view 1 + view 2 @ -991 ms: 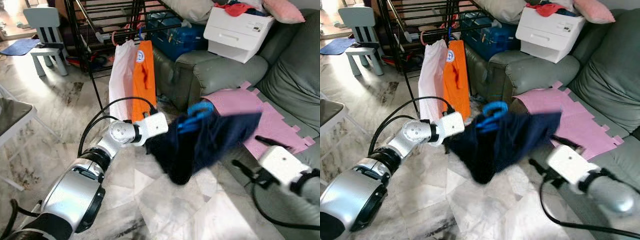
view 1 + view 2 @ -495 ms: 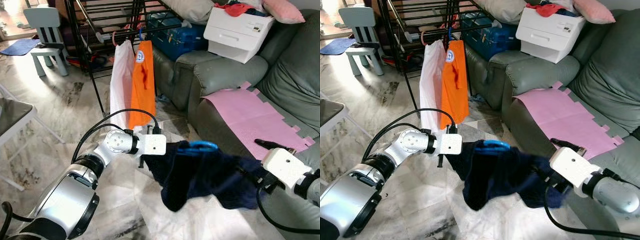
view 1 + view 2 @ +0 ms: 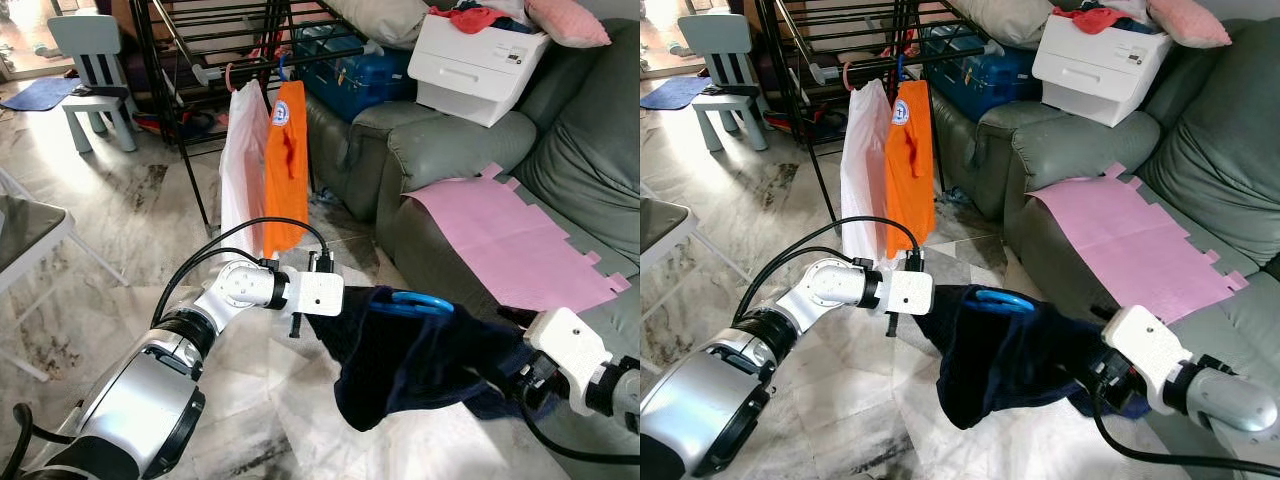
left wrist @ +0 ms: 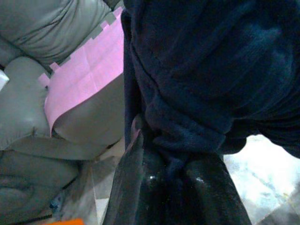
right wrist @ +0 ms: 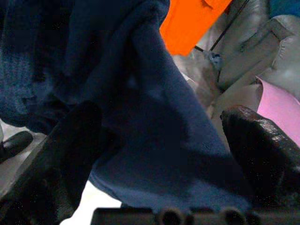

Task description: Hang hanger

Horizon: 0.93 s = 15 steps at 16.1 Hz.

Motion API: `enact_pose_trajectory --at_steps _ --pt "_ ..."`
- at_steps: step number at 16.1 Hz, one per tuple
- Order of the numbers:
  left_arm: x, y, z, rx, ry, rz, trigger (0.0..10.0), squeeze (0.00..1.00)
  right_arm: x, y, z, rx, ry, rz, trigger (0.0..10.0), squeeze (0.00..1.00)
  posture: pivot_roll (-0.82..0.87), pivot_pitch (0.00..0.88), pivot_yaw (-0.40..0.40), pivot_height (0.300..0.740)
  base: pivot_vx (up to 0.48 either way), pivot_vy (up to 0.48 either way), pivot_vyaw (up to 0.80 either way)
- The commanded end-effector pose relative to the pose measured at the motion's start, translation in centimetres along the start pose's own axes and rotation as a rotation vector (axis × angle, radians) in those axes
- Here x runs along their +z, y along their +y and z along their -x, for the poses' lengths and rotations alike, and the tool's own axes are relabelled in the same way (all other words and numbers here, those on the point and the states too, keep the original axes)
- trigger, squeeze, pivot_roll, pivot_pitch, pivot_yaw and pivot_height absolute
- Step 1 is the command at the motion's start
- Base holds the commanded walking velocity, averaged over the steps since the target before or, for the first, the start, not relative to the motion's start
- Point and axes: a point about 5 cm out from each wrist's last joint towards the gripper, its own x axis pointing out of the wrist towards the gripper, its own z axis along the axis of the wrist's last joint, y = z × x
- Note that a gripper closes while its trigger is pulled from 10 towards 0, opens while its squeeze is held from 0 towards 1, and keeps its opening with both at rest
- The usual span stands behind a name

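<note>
Legible markings: none confirmed.
We find no text, number or brand that can be read. The orange garment hanging on the black rack carries a small round white-and-blue emblem near its top, but its lettering is too small for us to make out. The white printer on the sofa arm shows a small dark mark on its front, also unreadable.

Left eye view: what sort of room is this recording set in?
Most likely a home living room used for laundry: a grey sofa, a black drying rack with an orange garment hanging from it, and a marble floor.
</note>
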Motion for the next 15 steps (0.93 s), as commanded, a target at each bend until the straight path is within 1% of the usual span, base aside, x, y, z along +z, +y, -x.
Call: enact_pose_trajectory --at_steps 1,2,4,6,9,11,12,13,14,15 --pt "1.1 1.2 0.1 0.031 -0.049 -0.036 0.0 0.0 -0.3 -0.1 0.2 0.016 0.009 -0.017 0.0 0.63 -0.06 0.0 -0.03 0.74 0.0 0.0 0.0" --pt "1.2 0.7 0.0 -0.009 -0.066 -0.055 0.0 0.0 -0.9 0.4 0.1 0.105 0.045 -0.01 0.0 0.0 -0.06 0.0 -0.032 0.74 0.0 0.0 0.0" --pt "1.2 0.5 -0.1 -0.022 -0.064 -0.067 0.0 0.0 -0.5 0.4 -0.5 0.164 0.06 0.035 0.0 0.0 -0.06 0.0 -0.031 0.74 0.0 0.0 0.0" --pt "1.3 0.3 -0.3 -0.031 -0.067 -0.071 0.0 0.0 0.6 0.3 -1.2 0.208 0.044 0.068 0.0 0.0 -0.05 0.0 -0.03 0.74 0.0 0.0 0.0" --pt "1.2 0.1 -0.4 -0.048 -0.067 -0.079 0.0 0.0 2.0 -0.1 -1.9 0.223 0.019 0.13 0.0 0.0 -0.05 0.0 -0.031 0.74 0.0 0.0 0.0" --pt "1.1 -0.1 -0.4 -0.06 -0.059 -0.082 0.0 0.0 2.4 -0.2 -1.9 0.236 0.023 0.17 0.0 0.0 -0.05 0.0 -0.031 0.74 0.0 0.0 0.0" --pt "1.0 -0.3 -0.4 -0.064 -0.052 -0.086 0.0 0.0 2.9 -0.1 -1.8 0.252 0.016 0.176 10.0 0.0 -0.05 0.0 -0.03 0.74 0.0 0.0 0.0" --pt "1.0 -0.4 -0.5 -0.065 -0.049 -0.085 0.0 0.0 3.5 -0.3 -1.9 0.227 -0.015 0.161 10.0 0.0 -0.06 0.0 -0.03 0.74 0.0 0.0 0.0" --pt "1.0 -0.4 -0.5 -0.065 -0.048 -0.084 0.0 0.0 3.6 -0.4 -1.9 0.22 -0.021 0.149 10.0 0.0 -0.06 0.0 -0.03 0.74 0.0 0.0 0.0" --pt "1.0 -0.4 -0.7 -0.063 -0.044 -0.083 0.0 0.0 3.8 -0.2 -1.7 0.246 -0.017 0.129 10.0 1.0 -0.06 0.0 -0.031 0.74 0.0 0.0 0.0"
